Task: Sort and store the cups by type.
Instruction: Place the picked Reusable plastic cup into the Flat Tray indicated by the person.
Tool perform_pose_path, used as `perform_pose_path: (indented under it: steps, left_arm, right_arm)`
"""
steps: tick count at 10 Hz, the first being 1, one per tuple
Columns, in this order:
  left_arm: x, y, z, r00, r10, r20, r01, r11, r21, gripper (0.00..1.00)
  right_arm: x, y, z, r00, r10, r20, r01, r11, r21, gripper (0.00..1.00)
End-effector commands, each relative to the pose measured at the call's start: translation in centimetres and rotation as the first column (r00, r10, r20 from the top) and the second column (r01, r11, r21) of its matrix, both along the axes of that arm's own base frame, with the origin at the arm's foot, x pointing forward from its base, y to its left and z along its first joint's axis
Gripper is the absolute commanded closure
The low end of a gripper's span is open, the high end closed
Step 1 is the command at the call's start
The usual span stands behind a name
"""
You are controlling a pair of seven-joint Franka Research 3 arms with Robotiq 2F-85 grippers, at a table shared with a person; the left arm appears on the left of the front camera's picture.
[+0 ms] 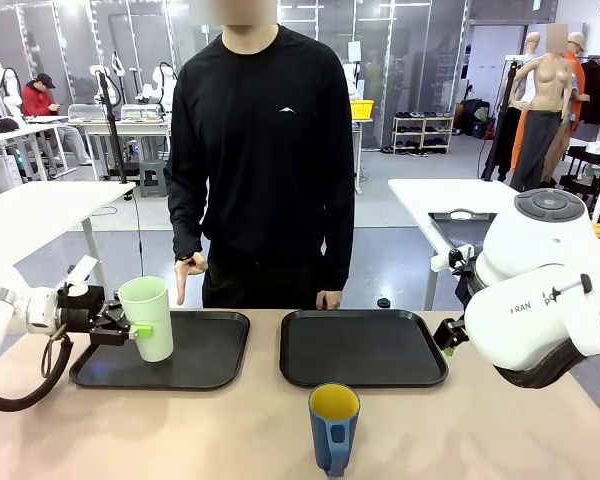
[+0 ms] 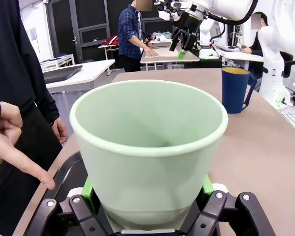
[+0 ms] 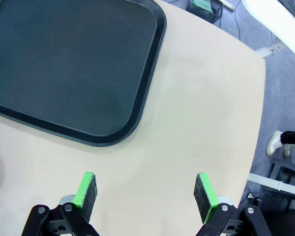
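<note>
Left arm: level, my left end effector (image 1: 132, 330) clamped on the tall mint-green plastic tumbler (image 1: 148, 315).
Right wrist view: my right end effector (image 3: 146, 191) apart, above the desk (image 3: 191, 118).

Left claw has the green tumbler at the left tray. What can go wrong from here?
1. The person's hand points close to the left tray, beside the tumbler in the left claw; a swing could hit it.
2. Whether the tumbler rests on the tray is unclear; released early, it may topple.
3. The blue mug stands near the front edge of the table; the open right claw might nudge it off.
</note>
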State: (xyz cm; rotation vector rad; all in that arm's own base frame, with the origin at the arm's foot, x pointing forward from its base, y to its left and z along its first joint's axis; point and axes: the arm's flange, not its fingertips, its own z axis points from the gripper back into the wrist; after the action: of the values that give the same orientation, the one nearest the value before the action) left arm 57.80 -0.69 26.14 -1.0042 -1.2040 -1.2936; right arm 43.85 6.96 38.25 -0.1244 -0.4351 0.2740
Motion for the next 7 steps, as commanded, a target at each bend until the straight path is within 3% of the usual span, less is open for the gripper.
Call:
perform_pose_path:
  steps: [1,7]
  left_arm:
    - [1.6,0.1,-0.8,0.999,0.004,0.048,-0.002,0.999,-0.037,0.13]
    - [2.5,0.7,-3.0,0.999,0.017,0.039,-0.016,1.000,-0.026,0.13]
  right_arm:
    - [0.0,0.0,0.0,1.000,-0.003,0.001,0.003,1.000,0.002,0.00]
    - [0.0,0.0,0.0,1.000,-0.003,0.001,0.003,1.000,0.002,0.00]
